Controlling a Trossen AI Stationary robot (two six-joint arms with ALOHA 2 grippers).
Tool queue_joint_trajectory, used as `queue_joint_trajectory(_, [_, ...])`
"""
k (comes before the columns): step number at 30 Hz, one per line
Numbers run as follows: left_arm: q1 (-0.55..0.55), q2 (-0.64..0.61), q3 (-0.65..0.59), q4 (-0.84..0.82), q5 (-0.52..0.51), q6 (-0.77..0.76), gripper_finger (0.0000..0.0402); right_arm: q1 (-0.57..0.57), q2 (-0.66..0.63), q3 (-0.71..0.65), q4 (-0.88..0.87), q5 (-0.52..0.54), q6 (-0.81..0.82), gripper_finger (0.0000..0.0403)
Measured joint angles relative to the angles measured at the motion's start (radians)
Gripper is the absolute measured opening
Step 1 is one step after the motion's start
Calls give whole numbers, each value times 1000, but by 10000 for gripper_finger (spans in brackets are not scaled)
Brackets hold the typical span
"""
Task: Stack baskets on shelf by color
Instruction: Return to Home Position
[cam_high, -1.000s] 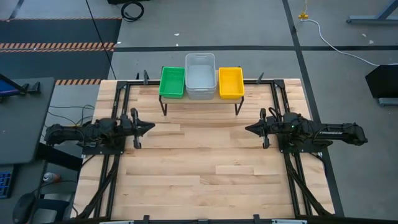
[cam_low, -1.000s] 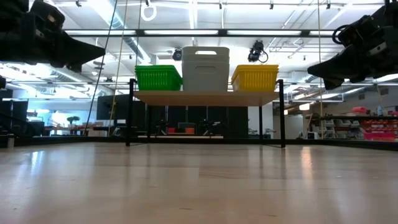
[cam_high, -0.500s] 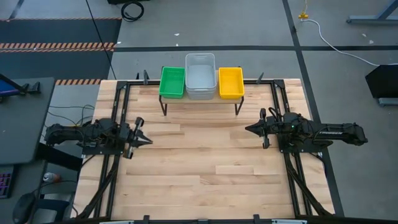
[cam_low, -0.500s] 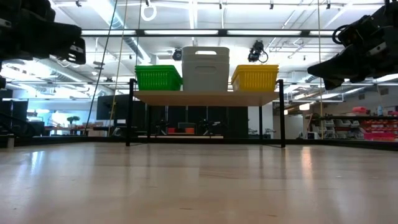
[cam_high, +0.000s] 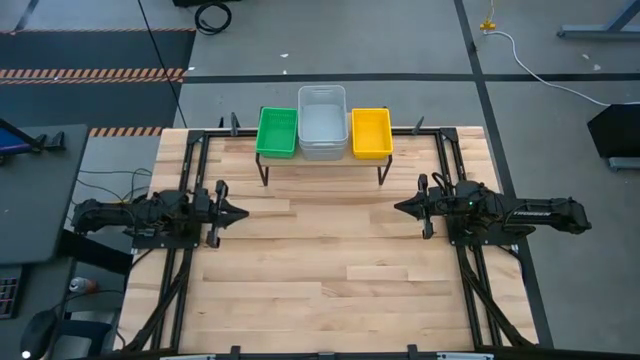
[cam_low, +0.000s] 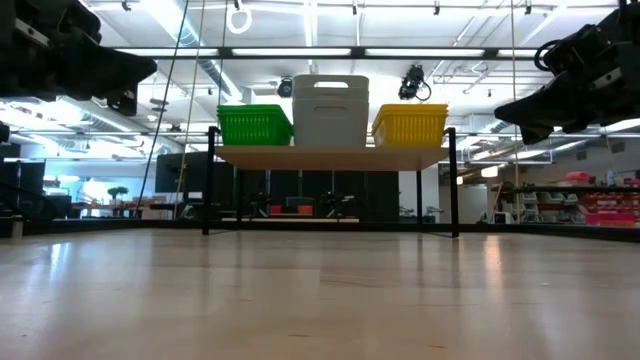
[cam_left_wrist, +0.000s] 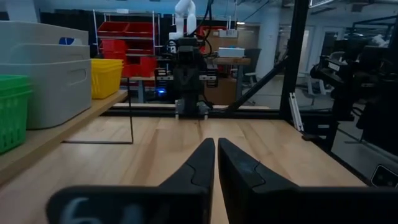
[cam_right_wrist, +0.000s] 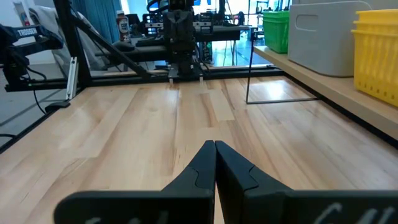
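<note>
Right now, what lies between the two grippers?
Only bare wooden tabletop, by the high view; the left gripper and right gripper face each other across it, jaws shut.

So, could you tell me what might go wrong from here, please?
The grey stack stands tallest on the shelf and could topple if the shelf is bumped. The left gripper and right gripper, both shut and empty, face each other across the table; an inward move could collide them.
</note>
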Motion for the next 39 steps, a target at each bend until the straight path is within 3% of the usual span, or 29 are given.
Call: queue_joint_trajectory(39, [0, 0, 0, 0, 0, 0, 28, 0, 0, 0, 0, 0, 0, 16])
